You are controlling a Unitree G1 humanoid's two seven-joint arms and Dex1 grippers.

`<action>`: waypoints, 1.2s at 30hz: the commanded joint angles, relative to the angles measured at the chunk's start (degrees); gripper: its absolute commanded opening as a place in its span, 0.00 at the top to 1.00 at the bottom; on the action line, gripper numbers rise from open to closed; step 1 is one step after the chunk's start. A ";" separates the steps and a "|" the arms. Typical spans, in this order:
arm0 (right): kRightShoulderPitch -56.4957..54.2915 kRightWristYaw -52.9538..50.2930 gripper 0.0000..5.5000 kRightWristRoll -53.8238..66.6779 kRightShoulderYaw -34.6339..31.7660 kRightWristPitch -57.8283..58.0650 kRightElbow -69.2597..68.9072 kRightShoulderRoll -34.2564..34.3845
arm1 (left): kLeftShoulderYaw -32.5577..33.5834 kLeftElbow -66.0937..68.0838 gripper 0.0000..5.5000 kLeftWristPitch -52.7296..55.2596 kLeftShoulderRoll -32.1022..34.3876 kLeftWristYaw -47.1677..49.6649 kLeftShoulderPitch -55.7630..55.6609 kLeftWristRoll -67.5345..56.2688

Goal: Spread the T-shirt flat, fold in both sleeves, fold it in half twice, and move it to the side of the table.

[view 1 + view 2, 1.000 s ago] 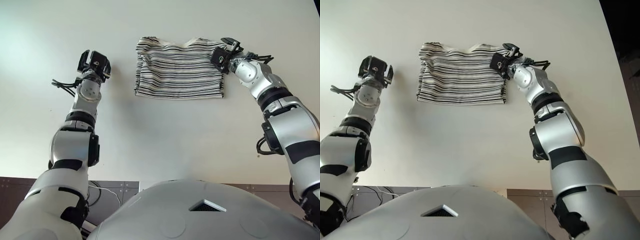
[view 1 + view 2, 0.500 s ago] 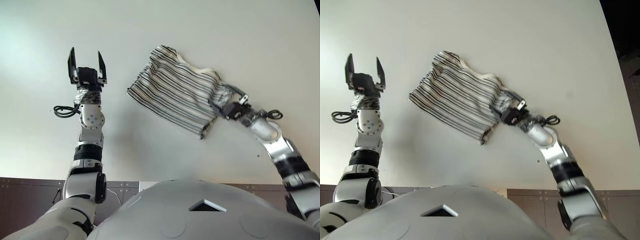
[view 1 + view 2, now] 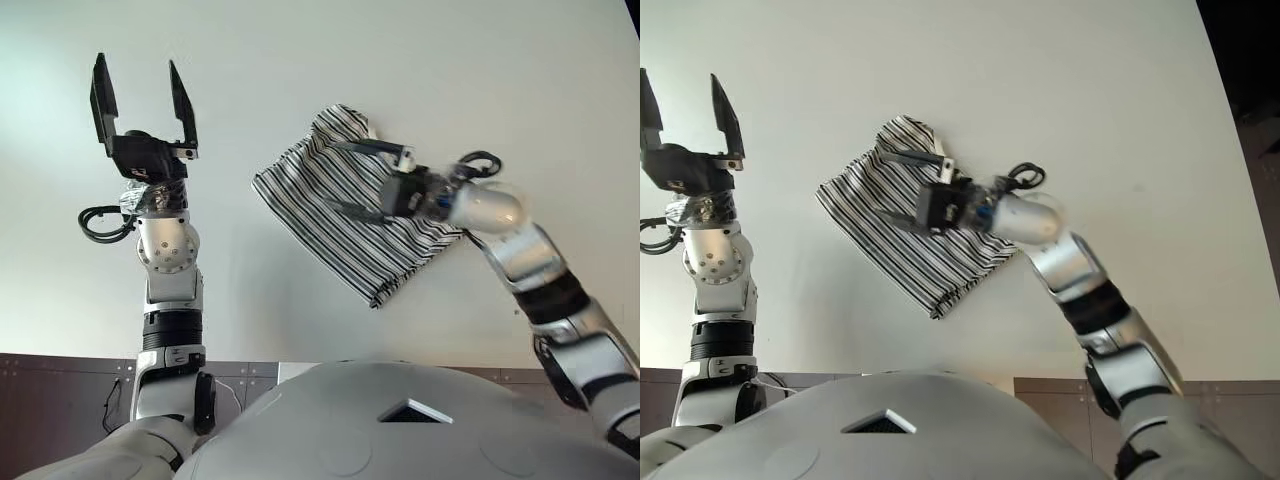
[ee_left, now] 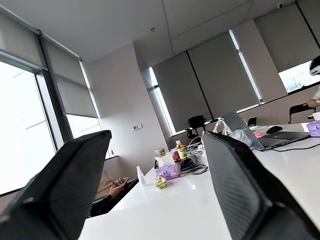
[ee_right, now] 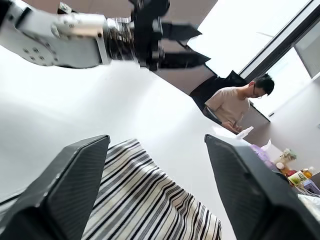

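The folded black-and-white striped T-shirt lies askew on the white table, one corner pointing toward me. My right gripper hovers open over the shirt's far half, fingers spread and nothing between them. Between those fingers, the right wrist view looks down on the striped cloth, with my left gripper farther off. That left gripper is raised well to the left of the shirt, open and empty, fingers pointing up. Its wide-spread fingers frame the left wrist view.
The table's near edge runs just in front of me, and its right edge borders dark floor. In the left wrist view a long white desk carries a laptop and small bottles.
The right gripper dragged and turned the shirt toward me, then let go and now hangs open above it. The left arm rose higher, with its fingers open.
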 commanded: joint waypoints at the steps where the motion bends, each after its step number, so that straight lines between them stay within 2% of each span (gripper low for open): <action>1: -17.99 -13.21 0.36 -15.36 4.32 -4.66 34.00 10.72 | 0.13 2.11 0.39 0.48 -4.27 1.39 -3.43 -1.15; 6: -21.09 -22.44 0.36 -23.13 4.79 -9.96 49.50 8.01 | -8.30 -0.47 0.39 -4.21 -1.16 -4.77 3.09 10.70; 12: -25.17 -24.40 0.36 -25.11 3.67 -8.07 69.18 17.06 | -10.13 -0.67 0.39 -6.12 0.30 -7.74 4.00 10.58; 15: -25.64 -25.89 0.36 -23.72 0.52 -3.67 73.47 18.86 | -11.48 -0.21 0.39 -6.21 0.43 -8.32 3.78 12.46; 19: -27.68 -32.03 0.36 -20.52 -6.48 2.81 75.44 15.96 | -12.06 0.82 0.39 -6.01 0.88 -7.80 4.13 15.13; 21: -27.19 -33.27 0.36 -18.14 -10.23 1.76 74.73 14.63 | -12.02 2.09 0.39 -6.13 0.61 -7.13 3.66 15.77; 25: -22.71 -34.34 0.36 -15.11 -14.47 -8.74 67.19 11.48 | -11.94 2.91 0.39 -6.49 0.50 -6.42 3.68 16.47; 26: -20.34 -34.24 0.36 -14.64 -15.26 -11.97 62.58 9.88 | -11.93 2.77 0.39 -6.46 0.61 -6.35 3.83 16.60; 28: -11.42 -30.83 0.36 -11.85 -17.63 -14.96 43.43 5.15 | -13.12 2.06 0.39 -5.60 1.28 -7.35 4.02 18.51; 30: -3.23 -27.11 0.36 -8.79 -20.16 -12.30 24.40 1.60 | -14.90 1.19 0.39 -3.83 1.99 -8.65 3.28 22.28; 33: 3.86 -24.85 0.36 -6.49 -23.21 -6.05 6.71 -0.94 | -18.44 -0.17 0.39 -0.95 2.88 -12.55 -0.53 27.15; 36: 5.64 -27.63 0.36 -12.00 -24.48 -5.12 3.90 -2.26 | -25.96 1.49 0.39 -2.37 4.87 -19.12 -5.83 34.69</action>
